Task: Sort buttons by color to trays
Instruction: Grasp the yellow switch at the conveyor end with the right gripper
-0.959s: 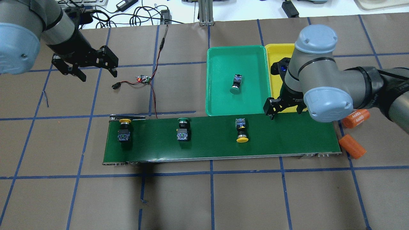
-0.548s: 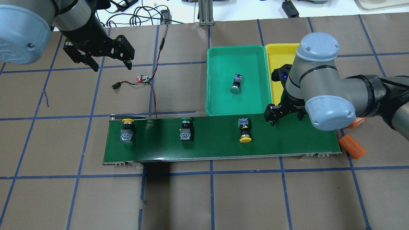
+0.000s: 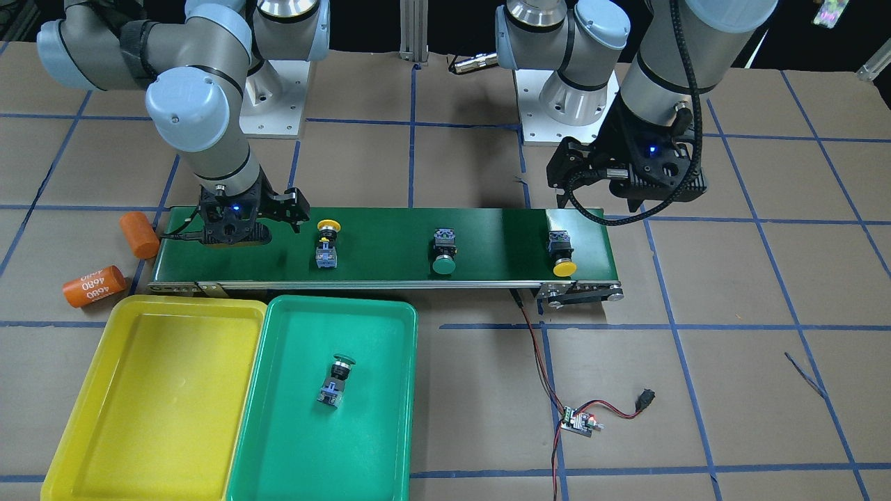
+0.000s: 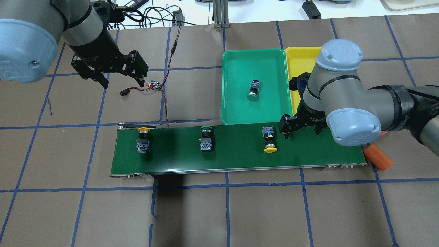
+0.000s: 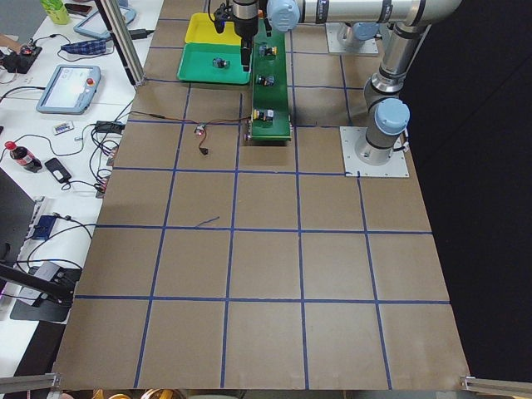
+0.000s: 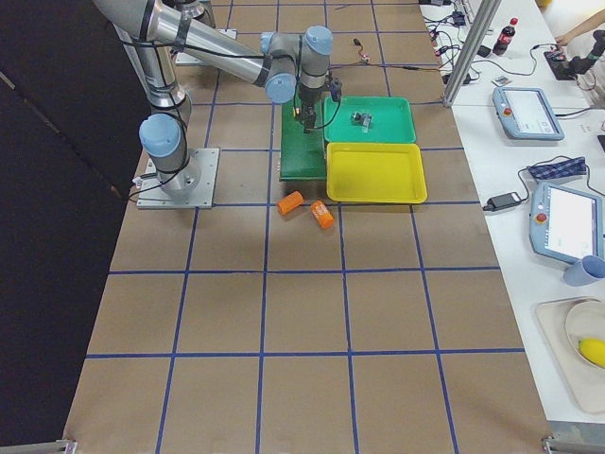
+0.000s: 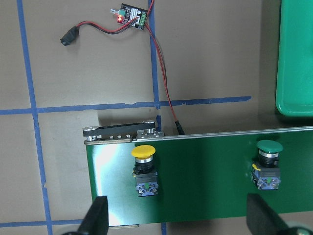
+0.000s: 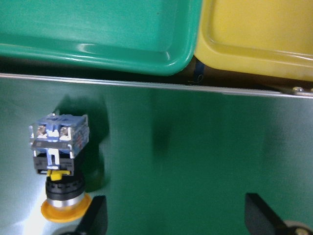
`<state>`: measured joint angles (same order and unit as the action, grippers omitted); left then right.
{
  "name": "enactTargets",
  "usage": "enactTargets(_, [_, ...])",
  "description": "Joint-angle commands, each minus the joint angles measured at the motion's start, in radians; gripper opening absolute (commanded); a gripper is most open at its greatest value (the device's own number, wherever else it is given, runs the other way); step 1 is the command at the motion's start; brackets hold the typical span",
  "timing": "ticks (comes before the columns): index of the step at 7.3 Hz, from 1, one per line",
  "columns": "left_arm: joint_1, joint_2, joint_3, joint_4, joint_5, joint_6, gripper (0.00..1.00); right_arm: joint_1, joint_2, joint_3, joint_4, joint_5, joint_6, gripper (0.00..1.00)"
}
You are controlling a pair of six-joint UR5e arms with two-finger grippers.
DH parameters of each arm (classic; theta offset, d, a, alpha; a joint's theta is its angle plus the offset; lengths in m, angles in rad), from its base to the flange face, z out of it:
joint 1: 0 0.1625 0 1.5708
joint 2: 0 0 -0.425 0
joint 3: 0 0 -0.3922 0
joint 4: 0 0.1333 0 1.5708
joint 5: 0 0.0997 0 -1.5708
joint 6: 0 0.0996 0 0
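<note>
Three buttons ride the dark-green belt [image 4: 236,154]: a yellow one [image 4: 143,141] at its left end, a green one [image 4: 206,139] in the middle, and a yellow one [image 4: 269,140] to the right. A second green button [image 4: 253,91] lies in the teal tray [image 4: 236,68]. The yellow tray [image 4: 301,55] beside it holds nothing that shows. My right gripper [image 4: 301,131] is open and empty, low over the belt just right of the right-hand yellow button [image 8: 56,161]. My left gripper [image 4: 121,81] is open and empty, hovering high over the belt's left end; its wrist view shows the left yellow button [image 7: 145,169].
A small circuit board [image 4: 154,85] with red wires lies on the table beside the belt. Two orange cylinders [image 3: 139,235] [image 3: 94,285] lie off the belt's right end, next to the yellow tray. The brown table has blue tape lines.
The three buttons on the belt have shifted to the right. My left gripper has moved right. My right gripper has shifted a little over the belt near the yellow button.
</note>
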<state>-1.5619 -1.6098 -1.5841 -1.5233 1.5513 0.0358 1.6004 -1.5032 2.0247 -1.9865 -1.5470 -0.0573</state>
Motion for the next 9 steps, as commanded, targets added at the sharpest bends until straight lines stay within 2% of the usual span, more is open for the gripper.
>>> enactTargets(1, [0.013,0.025,-0.036,0.0,0.0,0.003,1.0,0.056,-0.003,0.005,-0.009,0.015,0.078,1.0])
enactTargets(5, [0.039,0.065,-0.106,0.018,-0.003,0.003,1.0,0.084,0.031,0.058,-0.122,0.013,0.091,1.0])
enactTargets(6, [0.036,0.068,-0.111,0.026,-0.003,0.001,1.0,0.084,0.032,0.069,-0.139,0.013,0.088,0.95])
enactTargets(8, [0.036,0.068,-0.111,0.034,-0.005,-0.004,1.0,0.078,0.049,0.072,-0.143,0.007,0.085,0.7])
enactTargets(9, [0.036,0.068,-0.109,0.034,-0.005,-0.004,1.0,0.072,0.049,0.069,-0.143,0.005,0.079,0.4])
